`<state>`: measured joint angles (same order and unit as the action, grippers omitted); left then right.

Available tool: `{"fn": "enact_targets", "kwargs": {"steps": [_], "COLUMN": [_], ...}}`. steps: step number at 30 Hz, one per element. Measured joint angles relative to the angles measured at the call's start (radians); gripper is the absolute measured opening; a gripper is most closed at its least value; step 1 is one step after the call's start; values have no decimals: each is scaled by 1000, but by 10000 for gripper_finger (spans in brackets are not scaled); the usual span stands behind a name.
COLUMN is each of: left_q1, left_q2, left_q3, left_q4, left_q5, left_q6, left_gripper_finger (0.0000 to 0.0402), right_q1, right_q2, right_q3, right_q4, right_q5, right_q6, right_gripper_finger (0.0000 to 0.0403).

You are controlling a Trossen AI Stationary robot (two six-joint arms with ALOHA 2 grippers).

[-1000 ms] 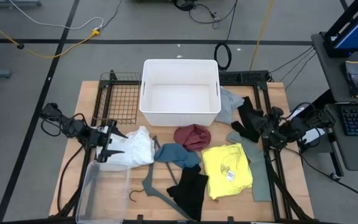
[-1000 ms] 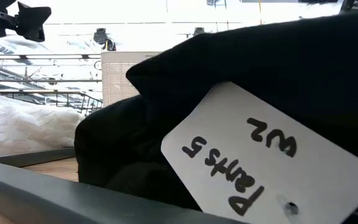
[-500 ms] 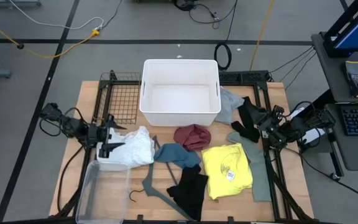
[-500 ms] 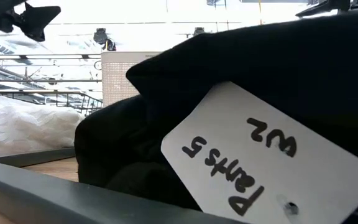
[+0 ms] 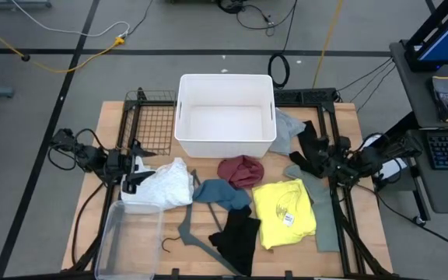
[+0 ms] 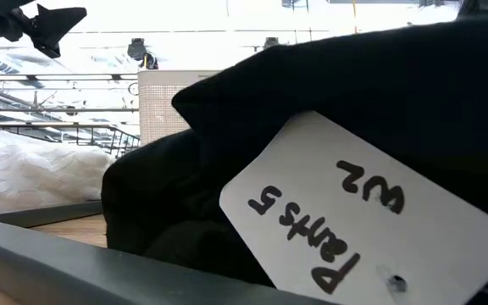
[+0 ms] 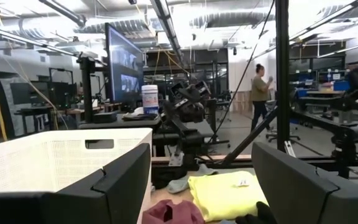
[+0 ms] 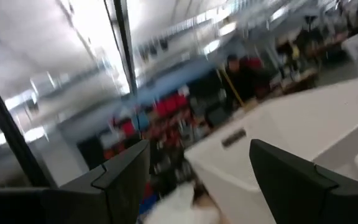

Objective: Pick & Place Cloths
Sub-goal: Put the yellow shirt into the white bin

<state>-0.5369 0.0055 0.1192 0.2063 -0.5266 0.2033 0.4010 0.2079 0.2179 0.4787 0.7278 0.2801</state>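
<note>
Several cloths lie spread on the wooden table in front of the white basket (image 5: 225, 117): white (image 5: 166, 185), teal-blue (image 5: 220, 193), maroon (image 5: 240, 170), yellow (image 5: 284, 211), black (image 5: 237, 237), sage-green (image 5: 323, 214) and pale grey (image 5: 288, 128). A second black piece (image 5: 308, 152) lies near the right edge. My left gripper (image 5: 133, 173) hangs open above the white cloth's left side, well clear of it in the low view (image 6: 53, 17). My right gripper (image 5: 323, 159) is open beside the right black piece. Both wrist views show wide gaps (image 7: 201, 149) (image 8: 199, 149).
A thin grey hanger (image 5: 197, 233) lies between the teal-blue and black cloths. A clear plastic bin (image 5: 127, 237) sits at the near left corner, a black wire rack (image 5: 148, 124) left of the basket. A tagged black cloth (image 6: 354, 127) fills the low view. A person stands in the room (image 7: 261, 84).
My left gripper has drifted toward the table's far edge over the white cloth and stayed open. My right gripper has shifted slightly toward the table's left, over the right black piece. No cloth has moved.
</note>
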Motion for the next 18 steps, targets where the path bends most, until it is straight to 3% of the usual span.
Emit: {"fn": "enact_targets", "kwargs": {"steps": [8, 14, 18], "left_q1": [0, 0, 0], "left_q2": [0, 0, 0], "left_q3": [0, 0, 0], "left_q4": [0, 0, 0], "left_q5": [0, 0, 0], "left_q6": [-3, -11, -37], "left_gripper_finger": [283, 283, 283], "right_q1": [55, 59, 58], "right_q2": [286, 538, 678], "right_q3": [359, 622, 719], "right_q4": [-593, -1060, -1323], "right_q5": [-53, -260, -407], "right_q6": [212, 442, 598], "right_gripper_finger": [267, 267, 267]}}
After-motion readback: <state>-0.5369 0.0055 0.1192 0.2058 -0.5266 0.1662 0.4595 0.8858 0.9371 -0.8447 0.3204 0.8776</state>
